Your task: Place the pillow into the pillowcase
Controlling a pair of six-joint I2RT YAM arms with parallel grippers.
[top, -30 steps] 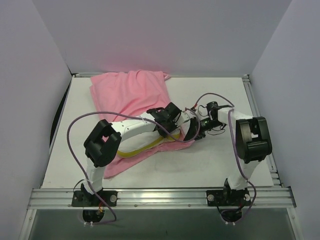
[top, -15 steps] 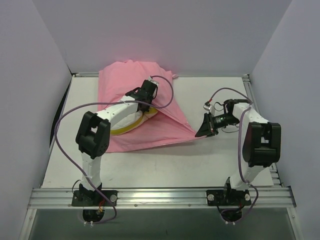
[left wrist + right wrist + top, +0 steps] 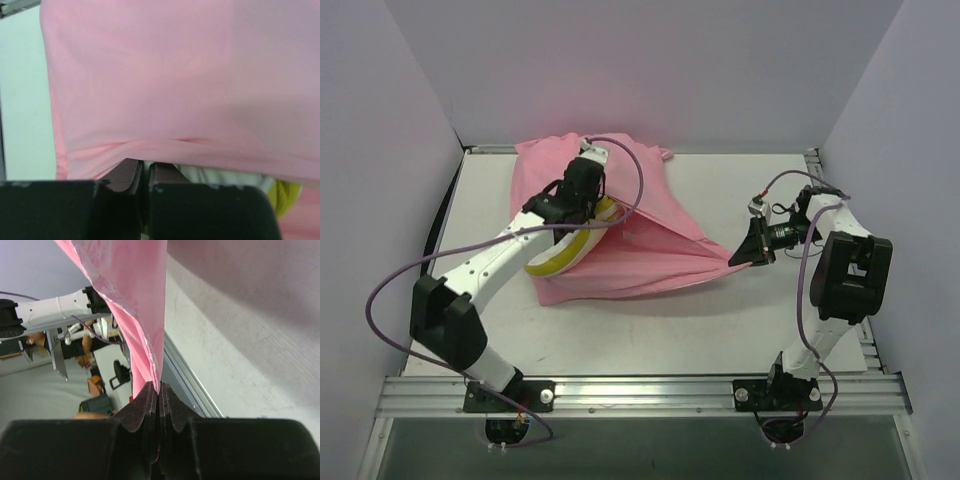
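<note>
**Mostly swallowed in pink, pinched at the far corner**

Can see little of the pillow (image 3: 552,258): only a white bulge edged with yellow trim (image 3: 605,212), poking out from under the pillowcase (image 3: 650,255) toward the back left of the table (image 3: 720,325). Cannot make out the rest, covered by wrinkled pink cloth. From the left wrist, appears as a thin white strip and a yellow scrap below a pink hem (image 3: 150,147), cut off by the black gripper body at the bottom. Cannot find the tips of the left pincer (image 3: 582,180) either, buried beneath that hem. Can see only its dark fingers (image 3: 126,175) pressed nearly together, with the white pillow just beyond and to their right. Cannot tell whether any cloth sits between them.

Over at the right: the right pincer (image 3: 750,250), clamped tight on a corner of the pillowcase, holding the sheet drawn out in a taut wedge. From the right wrist, shows the cloth edge nipped between the closed pads (image 3: 142,407). Sits well apart from the pillow, with the whole stretch of pink between.
</note>
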